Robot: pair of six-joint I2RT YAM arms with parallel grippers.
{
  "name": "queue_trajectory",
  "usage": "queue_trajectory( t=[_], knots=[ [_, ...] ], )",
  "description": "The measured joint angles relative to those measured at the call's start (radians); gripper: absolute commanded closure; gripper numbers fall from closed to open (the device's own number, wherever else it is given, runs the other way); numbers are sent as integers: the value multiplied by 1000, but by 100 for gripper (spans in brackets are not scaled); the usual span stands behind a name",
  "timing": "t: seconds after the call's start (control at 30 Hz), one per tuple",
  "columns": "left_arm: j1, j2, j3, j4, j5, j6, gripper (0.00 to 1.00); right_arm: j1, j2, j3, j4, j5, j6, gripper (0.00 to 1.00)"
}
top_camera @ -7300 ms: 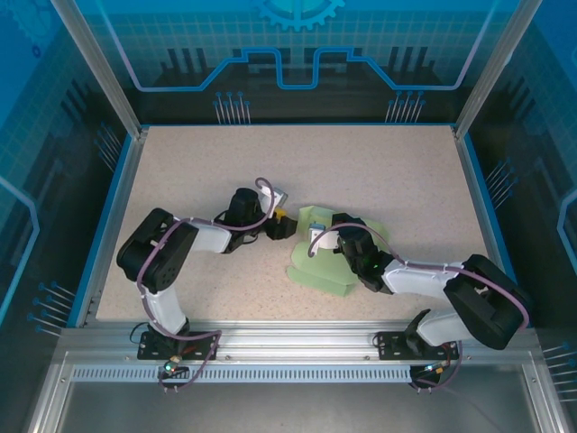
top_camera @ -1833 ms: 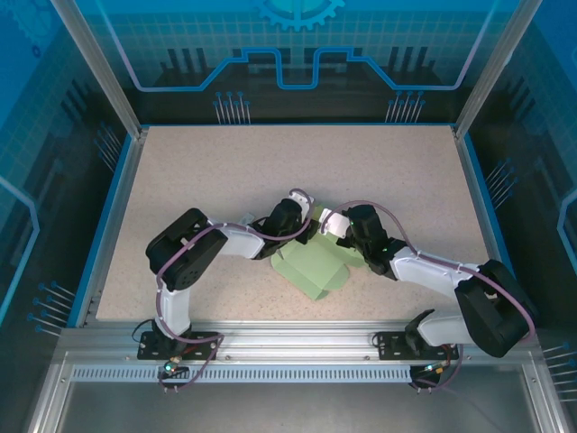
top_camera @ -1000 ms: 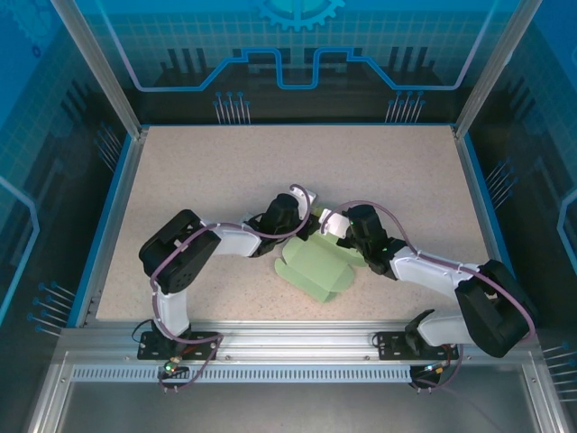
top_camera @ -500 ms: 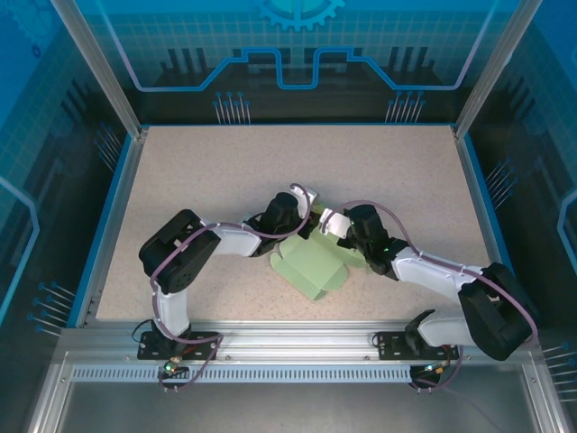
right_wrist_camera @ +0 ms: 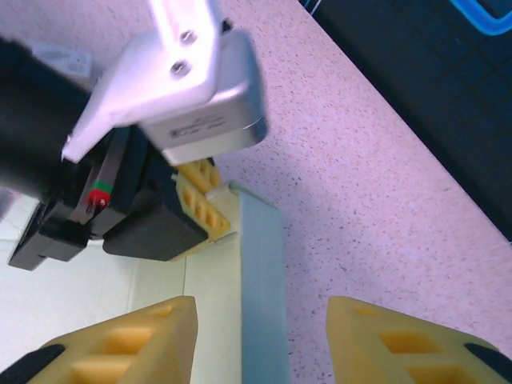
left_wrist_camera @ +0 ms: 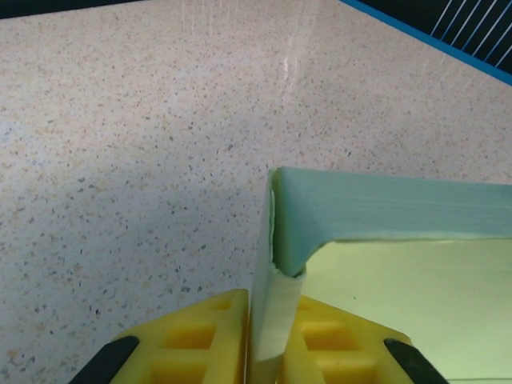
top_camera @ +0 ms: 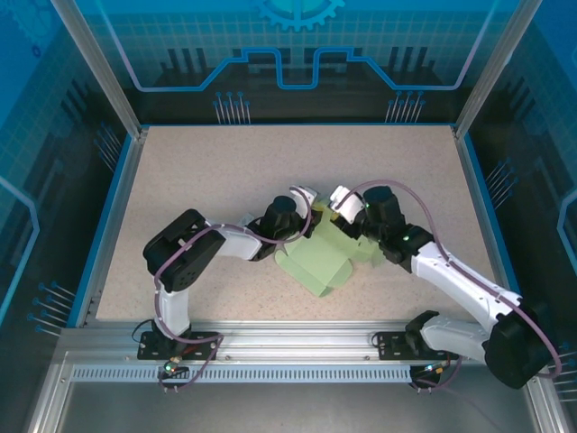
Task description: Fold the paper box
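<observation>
1. Top external view: the paper box (top_camera: 317, 263) is seen at the middle of the frame, lying partly folded on the table (top_camera: 198, 171). The left gripper (top_camera: 305, 221) is placed at its upper left edge and the right gripper (top_camera: 350, 225) at its upper right.
2. Left wrist view: the left gripper (left_wrist_camera: 268, 328) is closed on a thin upright flap of the box (left_wrist_camera: 384, 212). The flap is pinched between the yellow pads (left_wrist_camera: 212, 336) at the bottom centre of the frame, and the folded wall runs off to the right.
3. Right wrist view: the right gripper (right_wrist_camera: 260, 340) is held open. Its fingers (right_wrist_camera: 136, 340) are set on either side of a raised wall of the box (right_wrist_camera: 260, 256), with clear gaps visible on both sides.
4. That wall's long axis is directed from the bottom centre up toward the left gripper's pads, so it lies straight ahead between the right fingers. The right arm is judged the one free to press or pinch it.
5. Both sets of fingertips are hidden under the wrists in the top view. The box's base is cut off in both wrist views, and which flaps are already tucked cannot be made out.
</observation>
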Motion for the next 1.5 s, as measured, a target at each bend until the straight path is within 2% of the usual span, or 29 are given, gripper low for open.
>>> queue_trajectory(
  t=[0.23, 0.5, 0.8, 1.5],
  knots=[
    [-10, 21, -27, 45, -1, 24, 83, -198, 108, 169, -112, -240, 218, 52],
    [-23, 43, -36, 74, -1, 47, 82, -220, 362, 267, -132, -378, 337, 54],
    [-26, 44, -43, 82, -2, 50, 82, -220, 513, 320, -136, -438, 378, 57],
    [-27, 44, -56, 111, -8, 50, 80, -204, 553, 288, -99, -426, 399, 58]
  ],
)
